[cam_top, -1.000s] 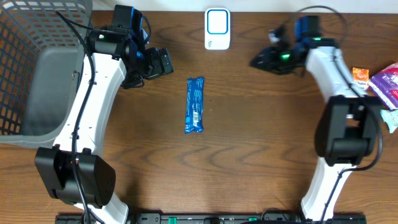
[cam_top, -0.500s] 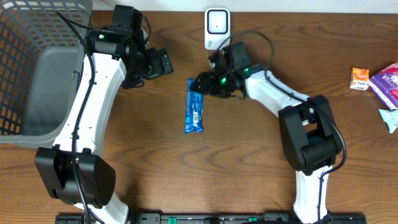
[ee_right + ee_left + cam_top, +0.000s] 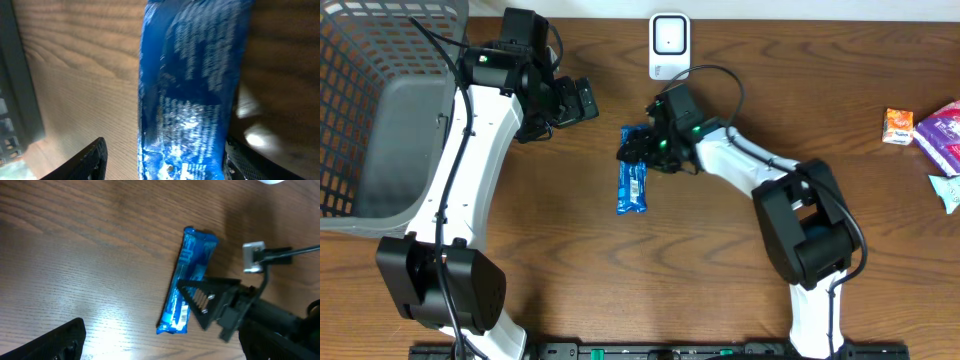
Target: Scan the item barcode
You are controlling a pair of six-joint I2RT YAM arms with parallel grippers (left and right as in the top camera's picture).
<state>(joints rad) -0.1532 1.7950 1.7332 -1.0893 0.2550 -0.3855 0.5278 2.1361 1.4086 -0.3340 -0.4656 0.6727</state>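
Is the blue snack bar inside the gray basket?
No, the blue snack bar lies flat on the wooden table, apart from the gray basket.

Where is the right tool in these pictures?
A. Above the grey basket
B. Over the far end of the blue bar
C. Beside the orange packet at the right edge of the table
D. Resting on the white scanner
B: in the overhead view the right tool sits over the far end of the blue bar, and its own wrist view is filled by that blue wrapper.
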